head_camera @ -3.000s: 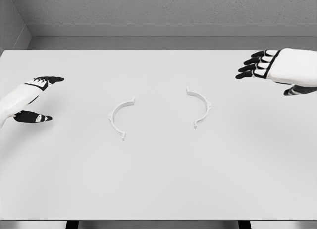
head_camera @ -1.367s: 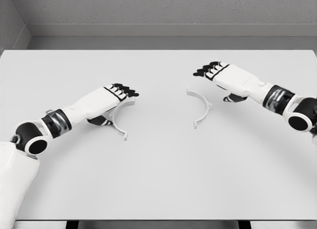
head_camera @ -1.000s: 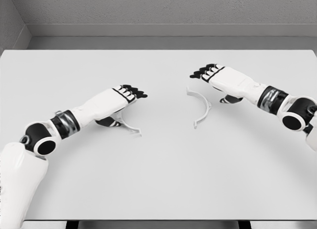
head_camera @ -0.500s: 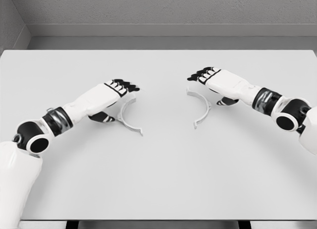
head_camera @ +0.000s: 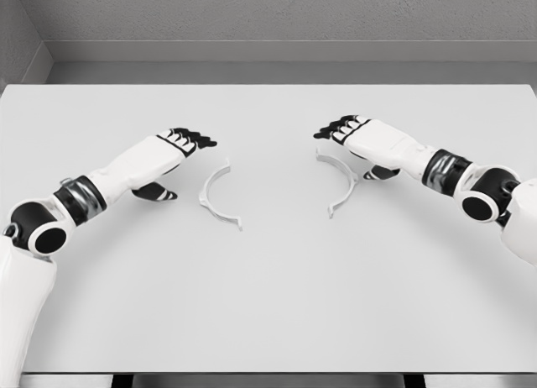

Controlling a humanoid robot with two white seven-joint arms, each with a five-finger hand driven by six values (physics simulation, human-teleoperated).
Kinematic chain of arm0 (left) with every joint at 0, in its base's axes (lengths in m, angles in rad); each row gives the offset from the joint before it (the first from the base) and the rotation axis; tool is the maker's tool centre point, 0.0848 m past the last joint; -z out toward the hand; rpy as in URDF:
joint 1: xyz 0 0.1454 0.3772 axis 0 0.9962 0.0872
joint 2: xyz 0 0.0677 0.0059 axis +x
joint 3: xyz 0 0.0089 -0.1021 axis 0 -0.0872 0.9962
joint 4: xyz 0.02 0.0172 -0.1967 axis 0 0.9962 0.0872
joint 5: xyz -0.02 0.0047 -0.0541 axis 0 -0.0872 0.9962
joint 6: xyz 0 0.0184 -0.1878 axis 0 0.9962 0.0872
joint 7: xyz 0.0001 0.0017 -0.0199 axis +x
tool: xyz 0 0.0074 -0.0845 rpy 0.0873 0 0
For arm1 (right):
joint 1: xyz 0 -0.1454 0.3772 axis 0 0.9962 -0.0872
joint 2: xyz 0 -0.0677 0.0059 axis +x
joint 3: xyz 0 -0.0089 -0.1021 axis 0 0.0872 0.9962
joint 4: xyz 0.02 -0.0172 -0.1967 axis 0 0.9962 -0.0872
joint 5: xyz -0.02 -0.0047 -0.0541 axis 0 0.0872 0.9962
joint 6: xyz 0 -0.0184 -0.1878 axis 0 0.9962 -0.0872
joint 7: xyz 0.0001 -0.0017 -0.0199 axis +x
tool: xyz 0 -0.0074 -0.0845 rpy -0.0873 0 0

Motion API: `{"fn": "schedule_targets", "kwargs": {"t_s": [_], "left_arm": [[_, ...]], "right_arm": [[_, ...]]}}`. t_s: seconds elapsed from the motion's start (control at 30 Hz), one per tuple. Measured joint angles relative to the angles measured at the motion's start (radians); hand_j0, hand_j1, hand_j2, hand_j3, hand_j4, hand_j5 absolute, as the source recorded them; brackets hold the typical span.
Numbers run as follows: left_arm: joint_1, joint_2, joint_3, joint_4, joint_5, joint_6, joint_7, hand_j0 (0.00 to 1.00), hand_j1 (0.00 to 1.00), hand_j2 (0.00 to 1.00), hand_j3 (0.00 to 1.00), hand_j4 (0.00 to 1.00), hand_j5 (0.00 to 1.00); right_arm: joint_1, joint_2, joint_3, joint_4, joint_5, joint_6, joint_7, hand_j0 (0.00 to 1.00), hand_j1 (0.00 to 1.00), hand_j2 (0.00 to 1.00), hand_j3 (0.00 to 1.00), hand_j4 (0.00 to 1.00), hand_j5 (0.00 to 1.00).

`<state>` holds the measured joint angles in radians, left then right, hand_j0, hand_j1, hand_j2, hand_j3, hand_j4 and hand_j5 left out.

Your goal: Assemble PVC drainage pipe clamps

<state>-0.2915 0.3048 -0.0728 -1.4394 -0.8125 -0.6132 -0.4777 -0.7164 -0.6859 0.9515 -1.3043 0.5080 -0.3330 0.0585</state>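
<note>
Two white half-ring clamp pieces lie flat near the middle of a white table (head_camera: 268, 321), apart from each other, with bare tabletop between them. The left clamp half (head_camera: 217, 196) lies free, its hollow side facing right. The right clamp half (head_camera: 342, 181) faces it, hollow side left. The left hand (head_camera: 172, 150) hovers just left of its piece, fingers loosely extended, holding nothing. The right hand (head_camera: 357, 133) hangs over the upper end of the right piece, fingers extended, gripping nothing. A grey wall (head_camera: 268, 18) rises behind the table.

L hand (head_camera: 172, 150) & R hand (head_camera: 361, 138) extended, palms down, fingers relaxed.
</note>
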Motion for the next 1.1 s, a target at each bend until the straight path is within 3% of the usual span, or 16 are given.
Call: {"fn": "schedule_targets", "kwargs": {"t_s": [0.73, 1.1], "left_arm": [[-0.005, -0.010, -0.011, 0.000, 0.000, 0.000, 0.000, 1.00, 1.00, 1.00, 1.00, 1.00, 1.00], [-0.002, -0.003, -0.006, -0.002, 0.000, 0.000, 0.000, 1.00, 1.00, 1.00, 1.00, 1.00, 1.00]], "right_arm": [[-0.015, 0.032, 0.033, -0.013, 0.001, 0.002, -0.001, 1.00, 1.00, 1.00, 1.00, 1.00, 1.00], [-0.020, 0.038, 0.057, -0.069, 0.003, 0.004, -0.001, 1.00, 1.00, 1.00, 1.00, 1.00, 1.00]]}}
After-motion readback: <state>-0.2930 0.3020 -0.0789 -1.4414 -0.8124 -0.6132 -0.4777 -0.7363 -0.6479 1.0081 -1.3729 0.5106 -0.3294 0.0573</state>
